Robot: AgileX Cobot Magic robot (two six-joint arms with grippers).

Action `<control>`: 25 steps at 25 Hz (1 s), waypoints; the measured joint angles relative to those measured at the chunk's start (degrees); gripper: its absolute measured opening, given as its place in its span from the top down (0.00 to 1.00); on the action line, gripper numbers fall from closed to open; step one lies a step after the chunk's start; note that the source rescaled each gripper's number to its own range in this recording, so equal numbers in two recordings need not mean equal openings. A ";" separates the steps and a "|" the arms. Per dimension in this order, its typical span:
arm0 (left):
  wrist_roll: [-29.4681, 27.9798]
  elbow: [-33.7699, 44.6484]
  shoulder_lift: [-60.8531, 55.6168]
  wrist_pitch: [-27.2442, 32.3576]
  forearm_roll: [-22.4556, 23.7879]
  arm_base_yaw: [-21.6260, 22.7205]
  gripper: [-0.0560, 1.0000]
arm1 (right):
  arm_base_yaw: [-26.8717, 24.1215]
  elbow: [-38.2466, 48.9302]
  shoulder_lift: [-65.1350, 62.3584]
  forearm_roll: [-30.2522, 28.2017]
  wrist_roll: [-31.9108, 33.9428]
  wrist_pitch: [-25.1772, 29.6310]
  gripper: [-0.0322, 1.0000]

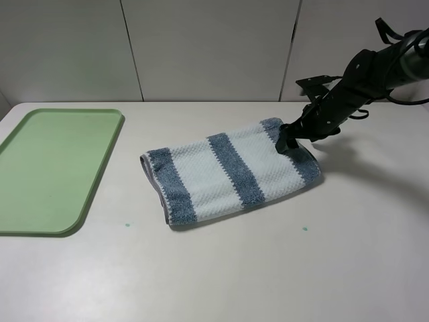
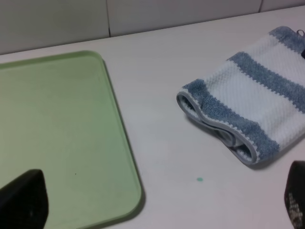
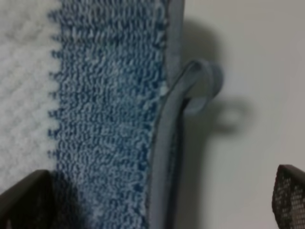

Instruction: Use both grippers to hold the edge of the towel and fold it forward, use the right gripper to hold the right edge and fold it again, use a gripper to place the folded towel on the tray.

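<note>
Towel (image 1: 228, 173) with slate-blue and whitish stripes lies folded on the white table (image 1: 268, 268). Its layers show at the end that points to the tray (image 1: 100, 174). The right claw (image 1: 287, 142) is low over the far right corner of this towel, at the end of a black arm with cables. I cannot tell if its tip touches the cloth or only hangs just above it. In the right wrist view the two fingers (image 3: 24, 202) of this claw stand wide apart, released, and grasp nothing. Between them runs a blue stripe together with the grey hem (image 3: 167, 143) of the towel. The small grey loop (image 3: 202, 86) sticks out from that hem onto the bare table, a little ahead of the fingers. From this claw the rest of the towel stretches away toward the tray, which lies well apart from it, beyond the other end of the cloth. The left claw (image 2: 157, 200) does not show in the high view. In its own wrist view the dark fingertips (image 2: 21, 200) are spread wide, also released, with nothing held. The light-green tray lies under and ahead of one fingertip. The folded towel is further ahead, on the side of the other fingertip and apart from the tray. A small green spot (image 2: 199, 179) marks the table between them, near this claw.
</note>
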 joint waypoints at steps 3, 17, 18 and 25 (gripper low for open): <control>0.00 0.00 0.00 0.00 0.00 0.00 0.00 | 0.00 -0.02 1.49 0.90 0.02 -0.18 0.00; 0.00 0.00 0.00 0.00 0.00 0.00 0.00 | 0.00 -1.26 2.86 2.26 6.55 0.45 0.01; 0.00 0.00 0.00 0.00 0.00 0.00 0.00 | 0.00 -1.30 2.91 2.31 6.97 0.87 0.04; 0.00 0.00 0.00 0.00 0.00 0.00 0.00 | 0.00 -1.37 2.98 4.23 10.52 5.13 0.54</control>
